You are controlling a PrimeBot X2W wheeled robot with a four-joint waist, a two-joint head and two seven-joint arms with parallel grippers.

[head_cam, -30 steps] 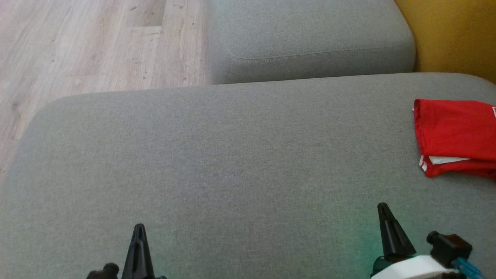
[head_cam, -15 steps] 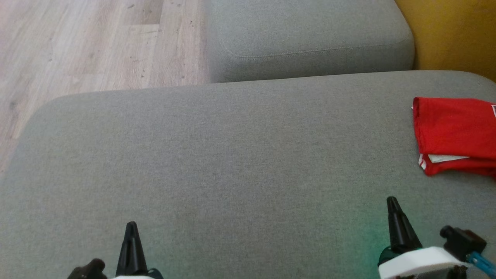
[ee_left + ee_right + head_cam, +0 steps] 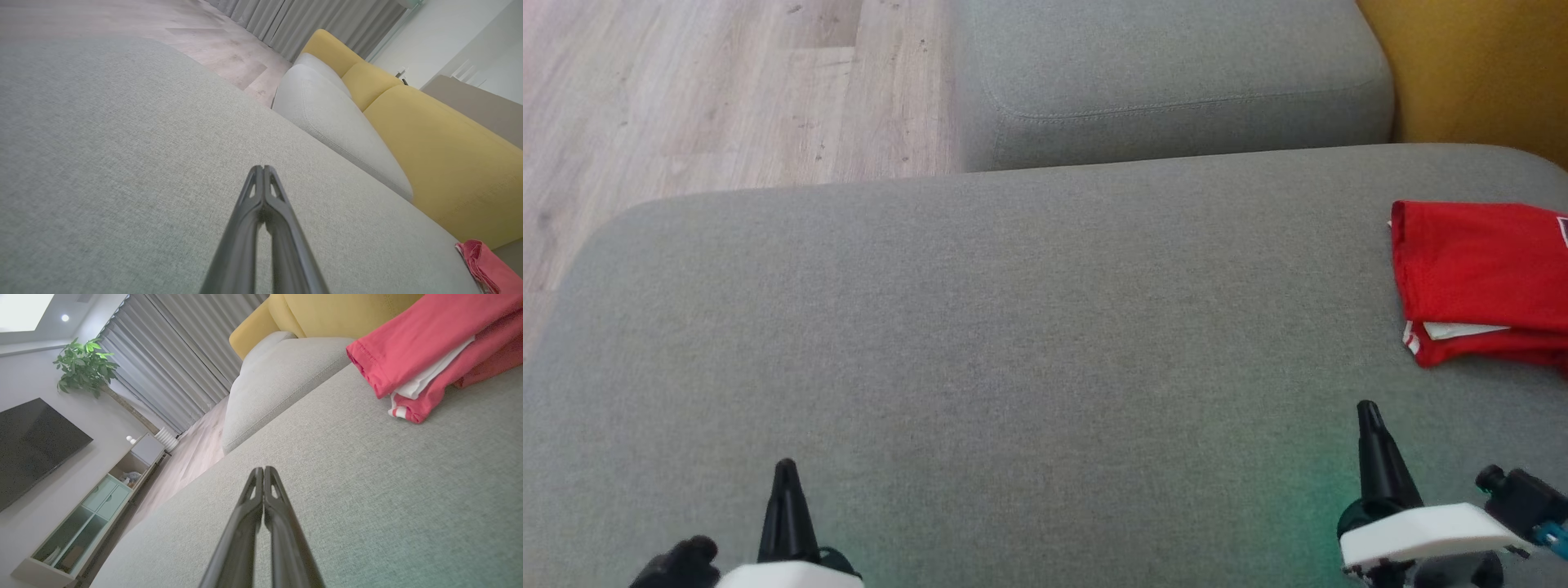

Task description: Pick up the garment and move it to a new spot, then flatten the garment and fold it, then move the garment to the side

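The garment [image 3: 1482, 278], a red jersey T-shirt folded into a flat stack with a white sleeve layer and striped trim peeking out at its near edge, lies at the right end of the grey sofa seat [image 3: 1013, 327]. It shows as a red bundle [image 3: 429, 355] in the right wrist view and as a small red corner [image 3: 486, 267] in the left wrist view. My right gripper [image 3: 1369, 408] is shut and empty, low at the right, short of the garment. My left gripper [image 3: 785, 467] is shut and empty at the lower left, far from it.
A second grey cushion [image 3: 1168, 73] sits beyond the seat, with yellow backrests [image 3: 1478, 73] to the right. Wood floor [image 3: 703, 90] lies off the seat's left and far edges. A TV, a shelf unit and a plant [image 3: 83, 363] stand across the room.
Both grippers have slid outward: the left leftward and slightly up, the right further right and up. The whole scene shifted slightly up the picture, so the camera moved a little.
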